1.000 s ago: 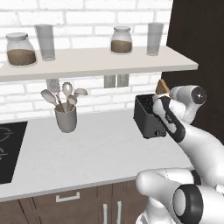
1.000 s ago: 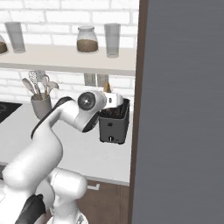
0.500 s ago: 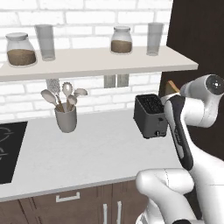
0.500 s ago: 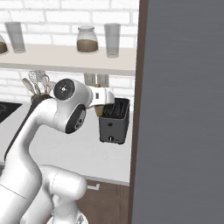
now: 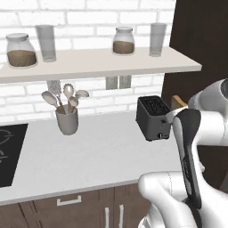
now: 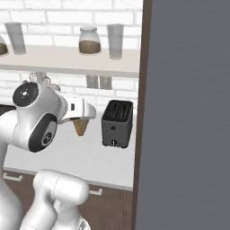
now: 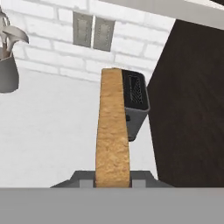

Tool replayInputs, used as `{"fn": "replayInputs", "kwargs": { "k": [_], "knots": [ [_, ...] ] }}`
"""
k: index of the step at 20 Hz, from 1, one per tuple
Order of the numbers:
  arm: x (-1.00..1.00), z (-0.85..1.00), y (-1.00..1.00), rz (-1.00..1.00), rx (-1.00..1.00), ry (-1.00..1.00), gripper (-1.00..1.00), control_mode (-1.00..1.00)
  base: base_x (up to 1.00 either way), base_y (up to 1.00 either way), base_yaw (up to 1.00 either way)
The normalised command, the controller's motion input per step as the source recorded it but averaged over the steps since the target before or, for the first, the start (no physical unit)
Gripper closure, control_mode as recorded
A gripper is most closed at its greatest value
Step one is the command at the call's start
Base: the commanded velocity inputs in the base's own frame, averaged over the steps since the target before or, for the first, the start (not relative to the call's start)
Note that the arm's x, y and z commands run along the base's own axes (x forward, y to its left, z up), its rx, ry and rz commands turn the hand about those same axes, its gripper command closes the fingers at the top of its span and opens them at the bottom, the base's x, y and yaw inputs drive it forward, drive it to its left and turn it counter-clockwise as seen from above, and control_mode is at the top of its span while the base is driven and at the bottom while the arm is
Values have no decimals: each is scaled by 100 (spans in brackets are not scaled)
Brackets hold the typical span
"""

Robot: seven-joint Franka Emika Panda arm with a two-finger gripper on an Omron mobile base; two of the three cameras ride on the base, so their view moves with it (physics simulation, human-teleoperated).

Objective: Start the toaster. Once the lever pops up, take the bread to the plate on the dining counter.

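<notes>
My gripper (image 7: pixel 113 179) is shut on the bread (image 7: pixel 112 131), a golden-brown slice that I see edge-on between the fingertips. From the right base the bread (image 6: pixel 81 127) hangs below my hand, left of the toaster (image 6: pixel 117 123) and clear of it. The dark boxy toaster (image 5: pixel 153 118) stands on the worktop with both slots empty, and in the hand view the toaster (image 7: pixel 134 103) sits just behind the slice. A small dark lever shows high on its end face. A corner of the bread (image 5: pixel 177 101) peeks out behind my arm. The plate and the dining counter are out of view.
A tall dark cabinet (image 6: pixel 188 112) walls off the space right of the toaster. A grey crock of utensils (image 5: pixel 67 118) stands on the worktop (image 5: pixel 89 151), and a black cooktop (image 5: pixel 9 151) lies at the far left. The shelf (image 5: pixel 98 60) above carries jars and glasses.
The arm has lifted the bread out of the toaster and swung it back toward the base, away from the slots. The toaster and the views have stayed put.
</notes>
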Motion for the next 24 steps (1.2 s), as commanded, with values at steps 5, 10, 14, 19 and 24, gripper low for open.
{"fn": "replayInputs", "kwargs": {
  "k": [5, 10, 14, 19, 24],
  "knots": [
    [-95, -6, 23, 0, 0, 12, 100, -100, 0, 0, 0],
    [-16, -4, 0, 0, 0, 1, 100, -100, 0, 0, 0],
    [0, 0, 0, 0, 0, 0, 100, -100, 0, 0, 0],
    [0, 0, 0, 0, 0, 0, 100, -100, 0, 0, 0],
    [-32, -3, 0, 1, 0, 0, 100, 100, -39, 0, 2]
  ]
}}
